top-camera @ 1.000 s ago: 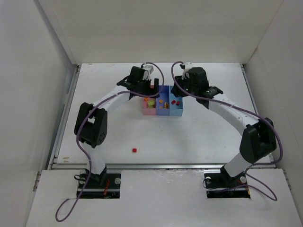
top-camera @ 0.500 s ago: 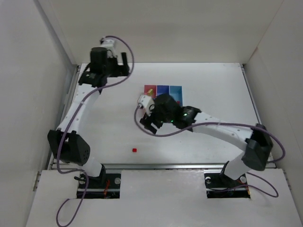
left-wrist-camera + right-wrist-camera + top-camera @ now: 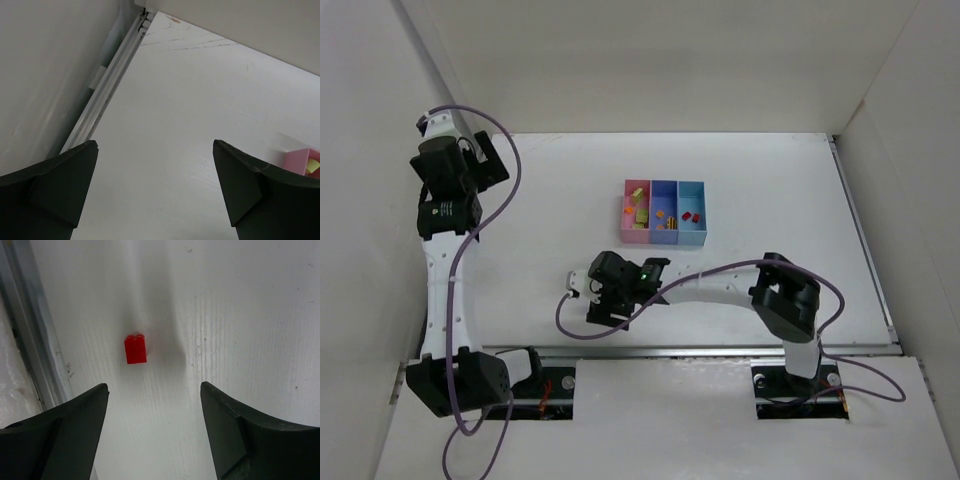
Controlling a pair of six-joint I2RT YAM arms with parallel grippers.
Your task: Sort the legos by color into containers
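One red lego point(image 3: 135, 349) lies on the white table just ahead of my right gripper point(image 3: 154, 390), which is open and empty above it. In the top view the right gripper point(image 3: 606, 304) hangs near the front edge and hides that brick. The containers point(image 3: 663, 240) stand mid-table: the pink bin point(image 3: 626, 232) holds a yellow-green clump point(image 3: 641, 213), the blue-violet bin point(image 3: 653, 228) holds orange bricks point(image 3: 672, 222), and the light blue bin point(image 3: 700, 230) holds red bricks point(image 3: 689, 215). My left gripper point(image 3: 486, 160) is open and empty, raised at the far left point(image 3: 155, 145).
A metal rail point(image 3: 107, 85) runs along the table's left edge by the white wall. A corner of the pink bin point(image 3: 300, 161) shows at the right of the left wrist view. Another rail point(image 3: 30, 325) lies left of the red brick.
Both arms left the tray. The left arm swung to the far left and rose. The right arm came forward and down over the lone red brick.
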